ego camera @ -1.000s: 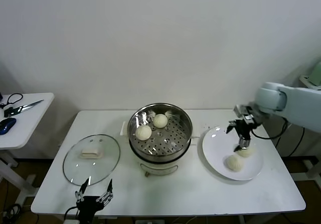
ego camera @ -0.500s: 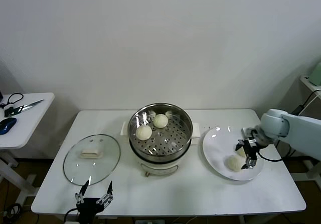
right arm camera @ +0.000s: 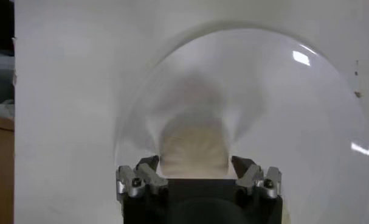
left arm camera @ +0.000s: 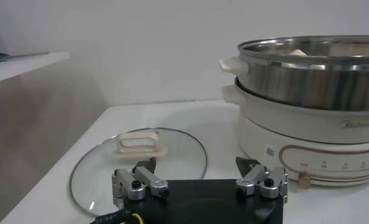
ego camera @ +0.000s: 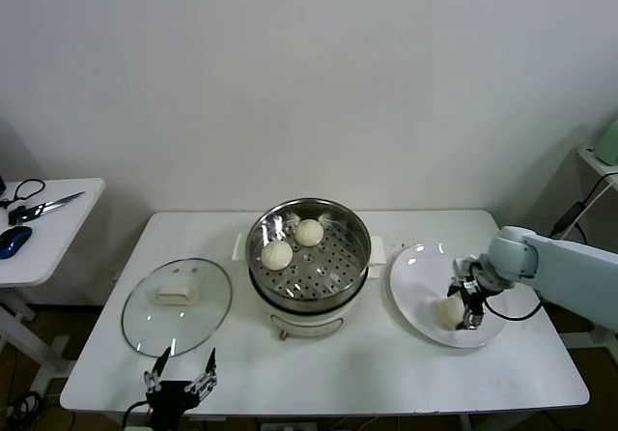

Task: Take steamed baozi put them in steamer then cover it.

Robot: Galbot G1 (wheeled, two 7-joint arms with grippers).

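Observation:
The steel steamer stands mid-table on its cream base, which also shows in the left wrist view. Two baozi lie in it. On the white plate at the right lies one more baozi. My right gripper is low over the plate, open, with its jaws on either side of a baozi. A fourth baozi is hidden. The glass cover lies flat at the left, also in the left wrist view. My left gripper is open and idle at the front edge.
A small side table at the far left holds scissors and a blue mouse. Cables hang off the table's right end. The wall runs close behind the table.
My right gripper has come down from above the plate and shifted toward the front baozi, which now sits between its jaws. The left arm has not moved.

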